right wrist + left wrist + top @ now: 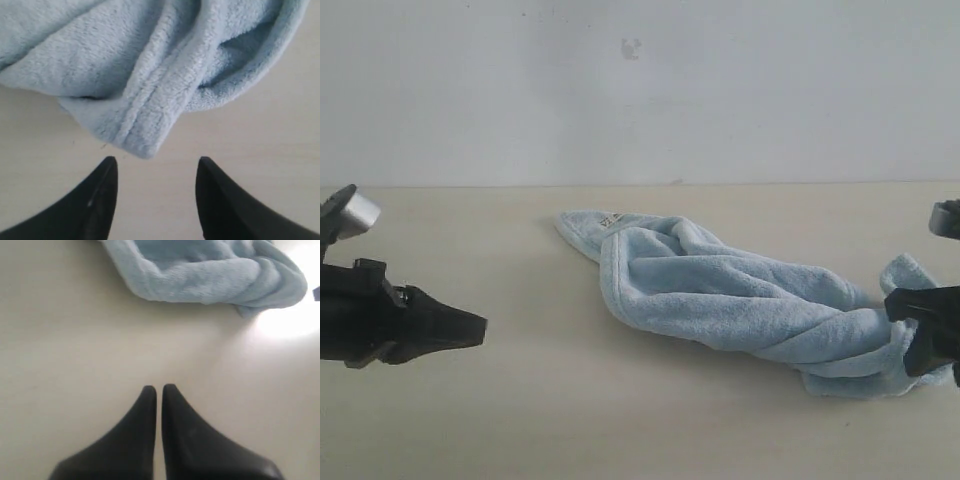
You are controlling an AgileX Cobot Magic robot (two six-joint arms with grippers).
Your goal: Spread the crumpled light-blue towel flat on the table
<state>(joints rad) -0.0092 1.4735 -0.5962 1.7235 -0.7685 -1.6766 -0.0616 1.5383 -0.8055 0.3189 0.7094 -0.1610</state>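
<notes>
The pale-blue towel [740, 300] lies crumpled and twisted across the middle and right of the beige table [520, 420], its white label [611, 221] at the far left corner. My left gripper [480, 325] is shut and hovers left of the towel, well apart from it; its wrist view has the towel [210, 270] beyond the closed fingertips [148, 390]. My right gripper [912, 335] is at the towel's right end. In the right wrist view it stands open [156, 162] with bare table between the fingers, and a hemmed towel corner [142, 135] lies just ahead of them.
A plain white wall [640, 90] rises behind the table's far edge. Bare tabletop lies in front of the towel and to its left. A bright glare patch [295, 320] shows on the table in the left wrist view.
</notes>
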